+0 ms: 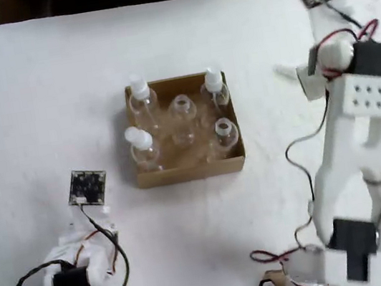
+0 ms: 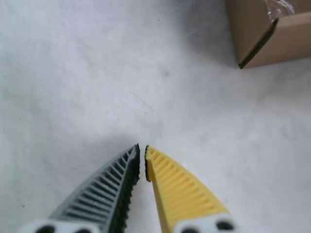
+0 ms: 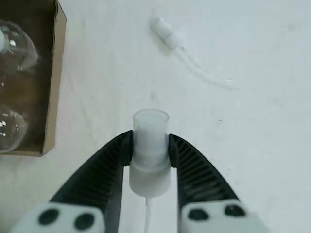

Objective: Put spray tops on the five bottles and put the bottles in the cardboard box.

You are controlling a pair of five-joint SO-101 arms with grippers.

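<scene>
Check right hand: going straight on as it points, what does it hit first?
Likely the loose spray top lying on the table ahead of the right hand and its held spray top; cardboard box is off-line. Depth unclear.

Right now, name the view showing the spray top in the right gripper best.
Right wrist view: the spray top sits centred, clamped in the right gripper, cap and tube clear. The high view gives a small white stub at that arm's tip; the left wrist view faces table and cardboard box.
</scene>
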